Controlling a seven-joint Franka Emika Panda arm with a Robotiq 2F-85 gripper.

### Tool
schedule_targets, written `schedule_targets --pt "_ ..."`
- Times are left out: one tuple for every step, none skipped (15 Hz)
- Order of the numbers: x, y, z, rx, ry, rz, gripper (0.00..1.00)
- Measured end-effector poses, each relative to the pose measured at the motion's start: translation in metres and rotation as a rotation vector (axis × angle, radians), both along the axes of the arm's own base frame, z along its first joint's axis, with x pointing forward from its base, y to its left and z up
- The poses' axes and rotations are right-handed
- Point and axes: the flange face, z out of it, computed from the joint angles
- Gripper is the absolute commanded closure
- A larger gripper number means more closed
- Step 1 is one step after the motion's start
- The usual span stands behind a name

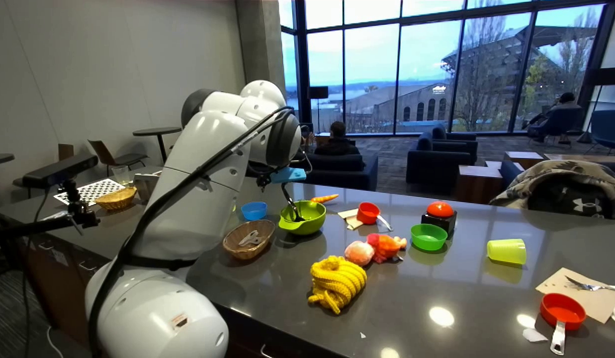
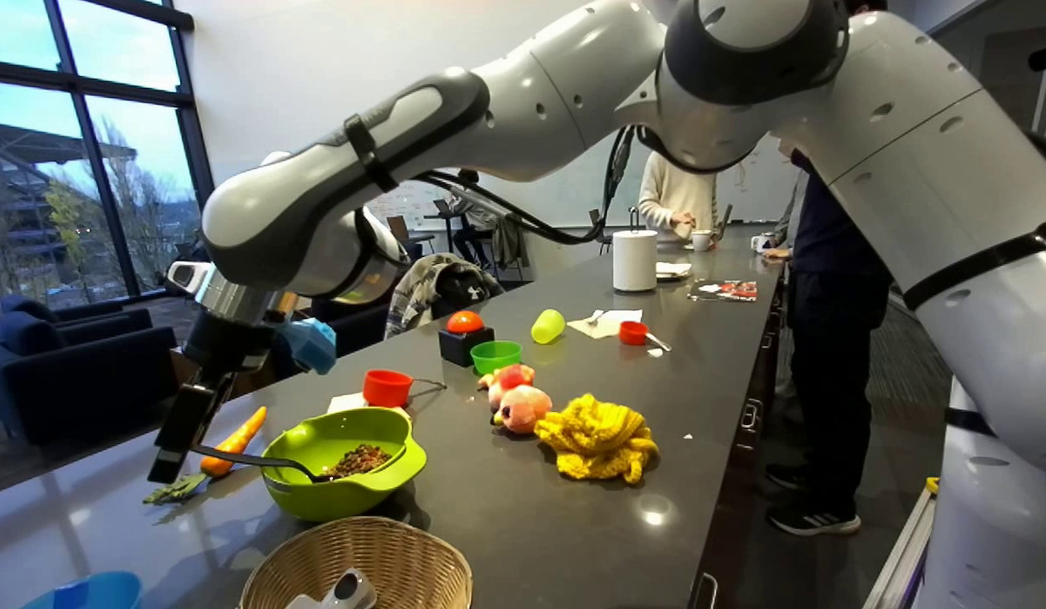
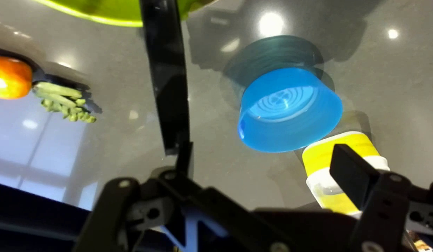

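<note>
Tall windows (image 1: 367, 74) are lighting a seating area of dark armchairs (image 1: 439, 166) behind a glossy grey bench (image 1: 401, 318). The hand (image 3: 263, 155) is hanging released above it, and only the wrist view is making this plain: the fingers (image 3: 349, 171) are standing wide apart there, while in an exterior view they are merging into one dark shape (image 2: 184, 419). The black spoon (image 3: 168, 70) is resting in a green bowl (image 2: 307, 506), its handle crossing the rim and reaching to one finger; whether handle and finger are touching, I cannot tell. The wrist view is showing the handle broadly from above but cutting the bowl off, whereas an exterior view is revealing brown-red bits (image 2: 359, 461) around the spoon's head. The wrist view is also showing clearly a yellow-and-white container (image 3: 321, 162) just beside a blue bowl (image 3: 290, 136). A carrot (image 2: 235, 444) is lying near the green bowl, the wrist view catching just its leafy end and some orange. In both exterior views a wicker basket (image 2: 421, 562) is holding a pale object (image 1: 250, 238), and a yellow knitted bundle (image 1: 337, 281) is lying farther along. A checked sheet (image 1: 91, 191) is appearing in an exterior view; a white cylinder (image 2: 635, 260) is standing upright in an exterior view.
</note>
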Motion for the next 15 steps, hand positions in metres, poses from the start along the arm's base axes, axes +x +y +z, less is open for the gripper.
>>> schedule_targets --pt "0.003 -0.002 0.007 0.003 -0.013 -0.006 0.00" --pt "0.007 -0.005 0.014 0.006 -0.026 -0.014 0.00" --pt "0.011 -0.009 0.019 0.006 -0.038 -0.022 0.00" --pt "0.015 -0.013 0.023 0.005 -0.047 -0.030 0.00" --pt "0.019 -0.017 0.024 0.002 -0.053 -0.039 0.00" --pt "0.023 -0.022 0.023 -0.003 -0.055 -0.048 0.00" --pt "0.027 -0.028 0.021 -0.010 -0.056 -0.058 0.00" --pt "0.030 -0.032 0.018 -0.016 -0.055 -0.065 0.00" --pt "0.033 -0.036 0.015 -0.022 -0.054 -0.071 0.00" --pt "0.034 -0.038 0.013 -0.026 -0.052 -0.074 0.00" --pt "0.035 -0.039 0.011 -0.031 -0.052 -0.075 0.00" --pt "0.035 -0.039 0.010 -0.035 -0.051 -0.074 0.00" --pt "0.033 -0.037 0.009 -0.037 -0.050 -0.071 0.00" --pt "0.031 -0.034 0.009 -0.038 -0.050 -0.066 0.00" --pt "0.029 -0.030 0.010 -0.038 -0.051 -0.061 0.00"
